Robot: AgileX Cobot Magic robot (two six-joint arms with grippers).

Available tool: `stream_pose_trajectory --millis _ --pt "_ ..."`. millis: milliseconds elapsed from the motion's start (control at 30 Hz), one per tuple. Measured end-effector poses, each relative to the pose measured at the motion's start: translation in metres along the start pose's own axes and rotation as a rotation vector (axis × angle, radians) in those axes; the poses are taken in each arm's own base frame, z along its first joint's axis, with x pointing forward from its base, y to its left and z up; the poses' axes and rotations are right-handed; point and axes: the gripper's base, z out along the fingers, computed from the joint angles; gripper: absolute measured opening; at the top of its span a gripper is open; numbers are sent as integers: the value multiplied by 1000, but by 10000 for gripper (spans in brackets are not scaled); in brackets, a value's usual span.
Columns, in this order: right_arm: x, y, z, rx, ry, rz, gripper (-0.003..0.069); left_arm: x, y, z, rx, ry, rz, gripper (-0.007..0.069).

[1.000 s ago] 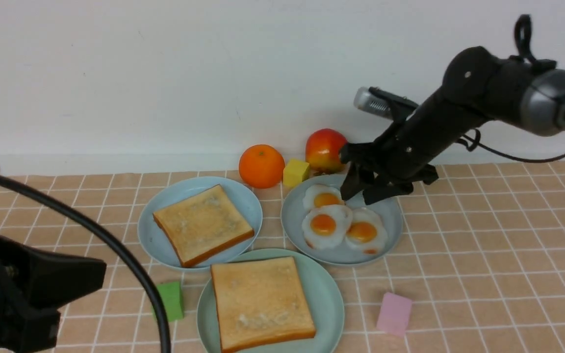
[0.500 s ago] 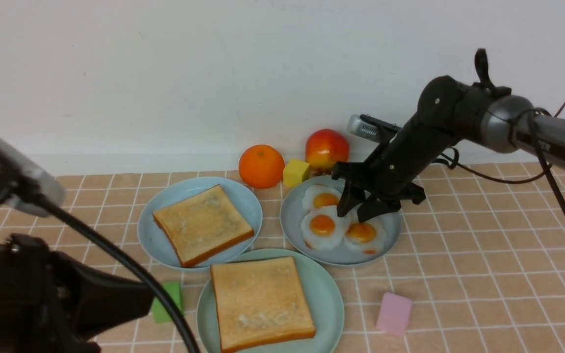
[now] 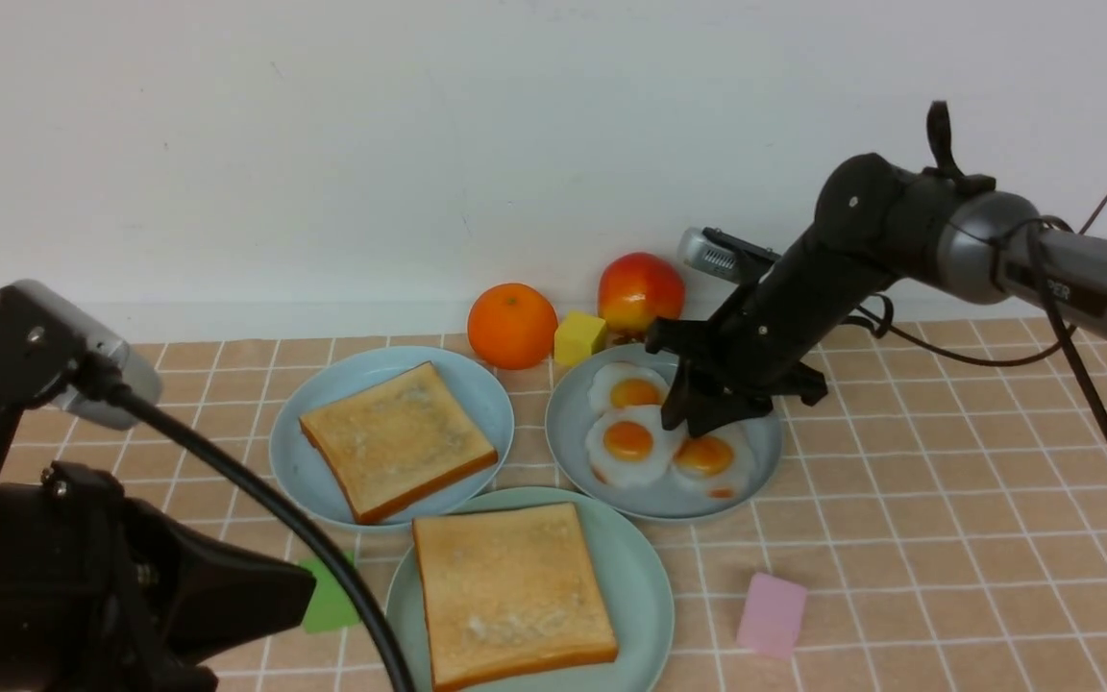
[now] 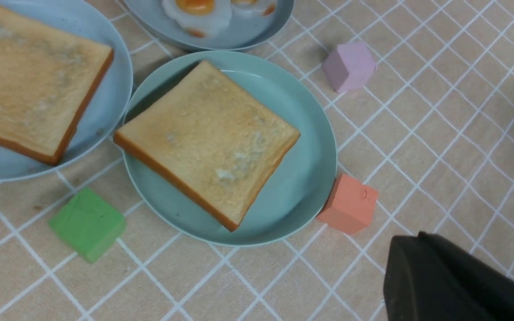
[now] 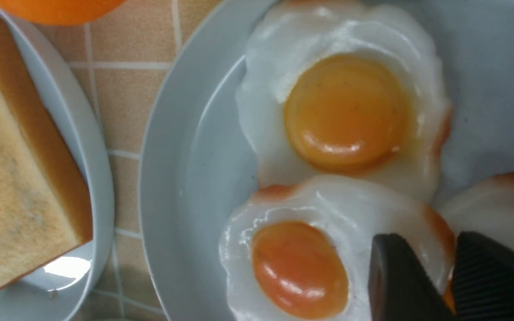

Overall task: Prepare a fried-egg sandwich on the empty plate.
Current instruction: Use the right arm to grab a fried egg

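Note:
The mint-green plate (image 3: 645, 577) at the front centre holds one toast slice (image 3: 510, 591); it also shows in the left wrist view (image 4: 310, 147). A second toast (image 3: 398, 440) lies on the sky-blue plate (image 3: 477, 384). Three fried eggs lie on the grey-blue plate (image 3: 568, 423). My right gripper (image 3: 698, 421) is down on that plate, jaws nearly together on the rim of the front-left egg (image 5: 301, 267), between it and the front-right egg (image 3: 707, 457). My left gripper (image 3: 299, 588) hangs at the front left, apart from the plates; only one dark mass shows (image 4: 417, 254).
An orange (image 3: 512, 325), a yellow cube (image 3: 579, 337) and an apple (image 3: 641, 291) stand by the wall behind the plates. A green cube (image 3: 331, 604) lies left of the mint plate, a pink cube (image 3: 773, 613) to its right, and a salmon cube (image 4: 350, 203) against its rim.
My right gripper came down from above the egg plate onto the eggs and its jaws closed on an egg's rim. My left arm moved right, further into view.

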Motion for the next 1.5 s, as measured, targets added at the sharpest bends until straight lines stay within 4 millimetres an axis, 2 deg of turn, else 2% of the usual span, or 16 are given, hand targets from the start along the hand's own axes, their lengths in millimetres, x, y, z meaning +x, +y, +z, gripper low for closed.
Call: stream_pose_trajectory --millis 467,567,700,733,900,1033,1200,1300,1367,1433,1500 --pt "0 0 1 -10 -1 0 212 0 0 0 3 3 0 -10" --pt "0 -1 1 5 -2 -11 158 1 -1 0 6 7 0 -7" --pt "-1 -2 1 20 -6 -21 0 1 -1 0 11 12 0 -6" --pt "-1 -3 1 21 -6 -22 -8 1 -1 0 12 13 0 -6" --pt "-1 -2 -1 24 -9 -31 -13 1 -1 0 13 14 0 -3" --pt "-2 3 -12 24 -29 -53 -13 2 -1 0 15 18 1 -3" --pt "-3 19 -45 19 -80 -109 -13 2 -2 0 18 23 2 0" --pt "1 24 -57 33 -70 -101 -12 2 -2 0 18 23 2 6" --pt "4 24 -58 40 -53 -42 -7 2 -2 0 19 24 2 8" --pt "13 25 -48 72 -20 120 12 2 -2 0 20 24 3 11" --pt "17 27 -42 95 -8 170 27 2 -2 0 19 23 3 13"
